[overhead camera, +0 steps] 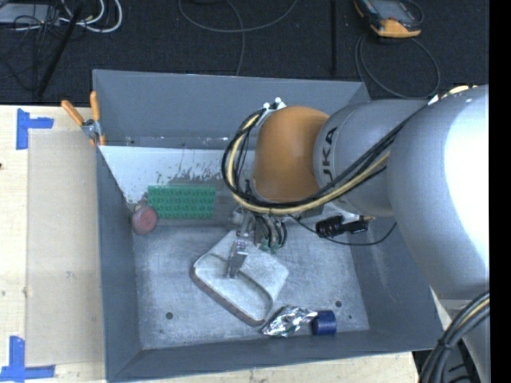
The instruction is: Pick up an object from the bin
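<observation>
Camera view recorded the silver arm [415, 174] reaching in from the right, its orange wrist cover [287, 154] and looped cables hanging over the middle of the grey metal bin [160, 286]. The bin's floor was scuffed and speckled, and its sloped walls appeared to have gathered the loose items toward the edges. Largest among the contents was a flat, rounded-rectangular pad [251, 287], pale and matte on top with a brown rim, lying near the bin's centre. The pincer [237, 260] stood directly over its upper left portion, at or very near the surface; whether it was spread or pressed together could not be told, and no grip on the pad was evident. By judgement, this pad was the item nearest to being picked. A green studded plastic plate [182, 202] leaned against the back wall. Crumpled silver foil [286, 322] lay at the front wall, well apart from the pincer. A dull pink cylinder [144, 219] sat just beside the plate's left end. A small blue cap [324, 322] touched the foil's right side.
</observation>
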Robot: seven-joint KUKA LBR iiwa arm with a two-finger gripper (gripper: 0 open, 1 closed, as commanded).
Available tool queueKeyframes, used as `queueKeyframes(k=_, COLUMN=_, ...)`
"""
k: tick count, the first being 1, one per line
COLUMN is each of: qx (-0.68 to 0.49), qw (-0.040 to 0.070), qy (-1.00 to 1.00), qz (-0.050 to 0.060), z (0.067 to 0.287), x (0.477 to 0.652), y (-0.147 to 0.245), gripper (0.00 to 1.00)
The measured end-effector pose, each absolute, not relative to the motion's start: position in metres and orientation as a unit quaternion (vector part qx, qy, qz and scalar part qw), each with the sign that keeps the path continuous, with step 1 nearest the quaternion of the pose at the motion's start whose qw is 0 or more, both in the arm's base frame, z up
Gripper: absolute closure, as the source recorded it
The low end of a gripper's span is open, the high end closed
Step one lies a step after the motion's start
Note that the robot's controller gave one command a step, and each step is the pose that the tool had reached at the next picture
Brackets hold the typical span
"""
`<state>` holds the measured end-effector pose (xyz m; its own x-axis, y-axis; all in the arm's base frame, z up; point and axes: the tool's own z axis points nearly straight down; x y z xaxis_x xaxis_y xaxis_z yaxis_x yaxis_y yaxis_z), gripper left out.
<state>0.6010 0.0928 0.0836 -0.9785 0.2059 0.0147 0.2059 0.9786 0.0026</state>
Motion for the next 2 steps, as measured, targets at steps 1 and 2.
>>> queueKeyframes(k=1, qx=-0.102, qw=-0.004, qy=-0.995, qz=-0.001, z=0.1635, x=0.6029, y=0.0932, gripper=1.0)
queueKeyframes(k=2, qx=-0.102, qw=0.0, qy=-0.995, qz=0.0, z=0.1658, x=0.6029, y=0.093, gripper=1.0)
